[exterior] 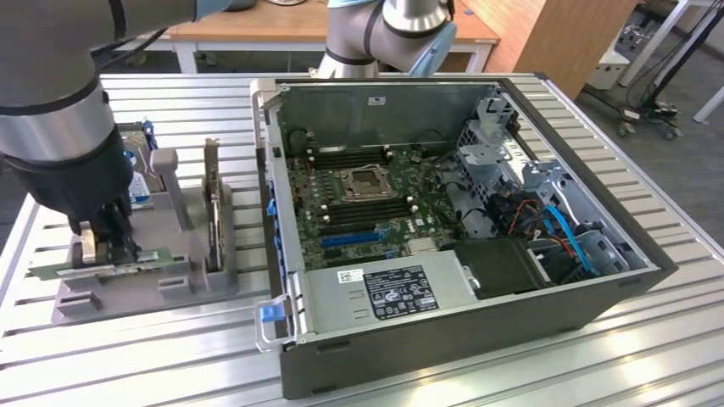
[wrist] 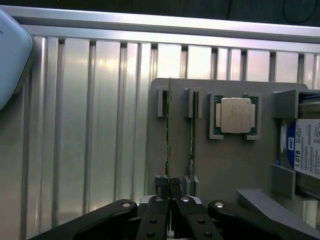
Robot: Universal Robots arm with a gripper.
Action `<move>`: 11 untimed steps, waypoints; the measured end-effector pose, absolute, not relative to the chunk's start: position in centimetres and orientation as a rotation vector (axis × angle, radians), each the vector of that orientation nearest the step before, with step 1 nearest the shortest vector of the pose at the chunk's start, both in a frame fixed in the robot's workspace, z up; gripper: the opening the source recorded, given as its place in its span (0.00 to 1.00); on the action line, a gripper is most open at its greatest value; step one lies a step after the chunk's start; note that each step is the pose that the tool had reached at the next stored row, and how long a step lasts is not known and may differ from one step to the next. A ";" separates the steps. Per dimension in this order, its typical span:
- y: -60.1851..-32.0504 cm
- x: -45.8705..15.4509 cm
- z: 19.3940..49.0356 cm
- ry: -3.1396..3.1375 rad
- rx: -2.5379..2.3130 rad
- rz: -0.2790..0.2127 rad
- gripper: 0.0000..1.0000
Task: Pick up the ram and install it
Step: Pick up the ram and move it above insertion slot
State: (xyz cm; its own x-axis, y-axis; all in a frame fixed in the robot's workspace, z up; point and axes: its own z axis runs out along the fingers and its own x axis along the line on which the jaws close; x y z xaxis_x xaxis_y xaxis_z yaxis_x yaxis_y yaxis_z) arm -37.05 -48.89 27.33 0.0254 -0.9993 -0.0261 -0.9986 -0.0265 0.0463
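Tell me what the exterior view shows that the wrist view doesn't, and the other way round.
From the exterior view: the open computer case with its motherboard, on the slatted table. From the wrist view: the silver processor chip in its pocket. Shared: the grey holder, and the gripper shut on the ram, which is held edge-up above the holder's slot.

Slatted aluminium table (exterior: 114, 360) with an open computer case (exterior: 453, 356) and, beside it, a seemingly plastic grey parts holder (exterior: 192, 284).
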 end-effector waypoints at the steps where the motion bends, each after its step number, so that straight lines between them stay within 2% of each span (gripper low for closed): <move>1: -48.9 -37.0 27.7 -2.181 2.238 -0.080 0.12; 11: -48.9 -37.1 31.0 -2.182 2.237 -0.080 0.12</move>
State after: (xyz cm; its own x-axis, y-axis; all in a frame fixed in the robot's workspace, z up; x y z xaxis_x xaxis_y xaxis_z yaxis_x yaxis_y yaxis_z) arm -37.05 -48.89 31.04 0.0243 -0.9994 -0.0260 -0.9986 -0.0255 0.0463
